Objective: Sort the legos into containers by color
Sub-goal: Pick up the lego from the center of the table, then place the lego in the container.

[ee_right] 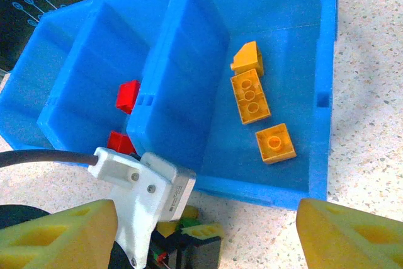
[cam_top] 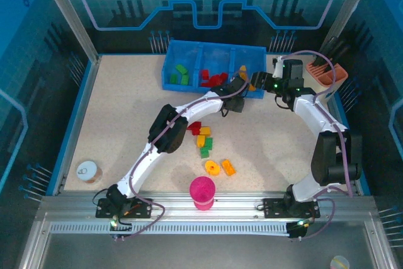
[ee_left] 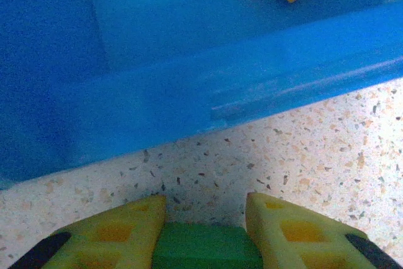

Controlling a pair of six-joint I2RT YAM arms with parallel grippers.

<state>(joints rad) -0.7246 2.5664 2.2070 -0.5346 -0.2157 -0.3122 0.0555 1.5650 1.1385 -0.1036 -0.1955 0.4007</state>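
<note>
1. Blue tray (ee_right: 324, 61), three compartments: the left holds green bricks (cam_top: 181, 75), the middle red bricks (cam_top: 214, 79), the right three yellow bricks (ee_right: 250, 96).
2. Left tool (ee_left: 204, 218) grips one green brick (ee_left: 204, 247) over the worktop (ee_left: 315, 149), just before the tray's near wall.
3. Right tool (ee_right: 201, 222) gapes wide above the right compartment.
4. About seven loose bricks (cam_top: 203, 143), red, yellow and green, lie mid-worktop near a magenta cup (cam_top: 202, 192).

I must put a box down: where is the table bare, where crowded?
Bare: the far-left table, between the blue tray and the tape roll; also between the loose bricks and the right arm. Crowded: before the tray, where left hand and right hand meet.
</note>
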